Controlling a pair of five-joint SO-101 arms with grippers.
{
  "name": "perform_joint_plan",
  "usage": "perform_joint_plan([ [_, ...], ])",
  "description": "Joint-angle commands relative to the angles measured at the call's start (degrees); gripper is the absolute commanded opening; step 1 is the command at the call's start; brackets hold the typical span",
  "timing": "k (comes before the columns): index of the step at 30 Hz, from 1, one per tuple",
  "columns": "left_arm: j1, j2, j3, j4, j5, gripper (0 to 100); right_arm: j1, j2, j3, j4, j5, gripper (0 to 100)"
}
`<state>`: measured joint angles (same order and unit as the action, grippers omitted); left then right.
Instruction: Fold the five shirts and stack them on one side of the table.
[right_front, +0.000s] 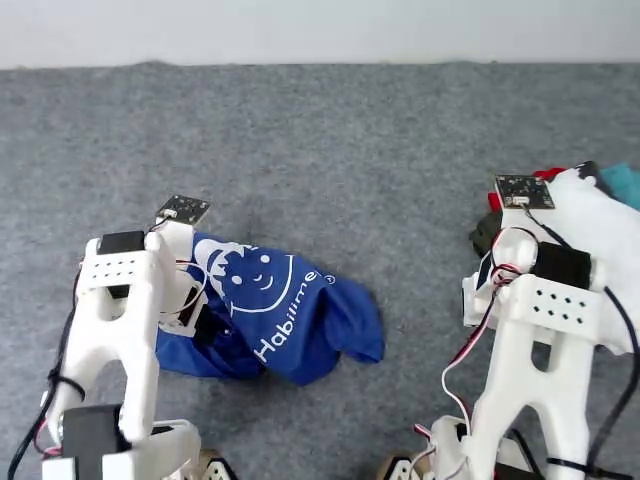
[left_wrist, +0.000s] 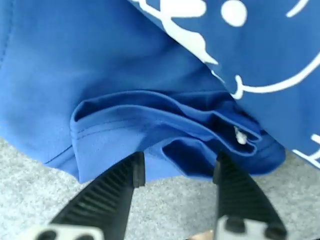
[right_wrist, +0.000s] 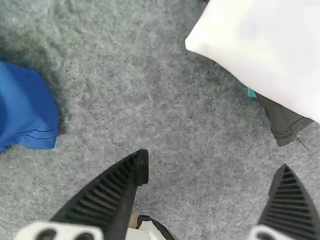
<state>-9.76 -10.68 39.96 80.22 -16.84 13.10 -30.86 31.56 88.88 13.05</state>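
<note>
Left claw (left_wrist: 180, 170) is released: its two black fingers (left_wrist: 117, 195) stand spread apart at the hem of the blue shirt (left_wrist: 125, 75), one on each side of a bunch of folds, with nothing clamped between them. The blue shirt (right_front: 280, 320) lies crumpled, print side up, on the grey felt (right_front: 350, 150) of the table, toward the left side and partly under the left arm. The right claw (right_wrist: 214, 170) is released too, fingers wide apart, over bare felt between the blue shirt's edge and a pile of shirts at the table's right edge. A white shirt (right_front: 600, 225) tops that pile. A black shirt (right_wrist: 282, 122) sticks out beneath it, with bits of teal cloth (right_front: 625, 182) and red cloth (right_front: 548, 175) behind.
</note>
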Motion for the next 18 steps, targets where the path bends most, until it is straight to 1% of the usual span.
perform_joint_plan([
  [1, -0.4, 1.0, 0.0, -1.7, 0.3, 23, -0.5, 0.0, -0.2, -0.3, -0.5, 37.6],
  [11, -0.3, 5.5, 0.0, -4.3, 0.2, 21, -0.5, 0.0, -0.2, -0.3, -0.7, 37.6],
  [13, -0.3, 5.5, 0.0, -5.0, 0.2, 17, -0.5, 0.0, -0.2, -0.3, -0.7, 37.6],
  [18, -0.3, 5.5, -0.1, -4.7, 0.2, 2, -0.5, 0.0, -0.2, -0.3, -0.7, 37.6],
])
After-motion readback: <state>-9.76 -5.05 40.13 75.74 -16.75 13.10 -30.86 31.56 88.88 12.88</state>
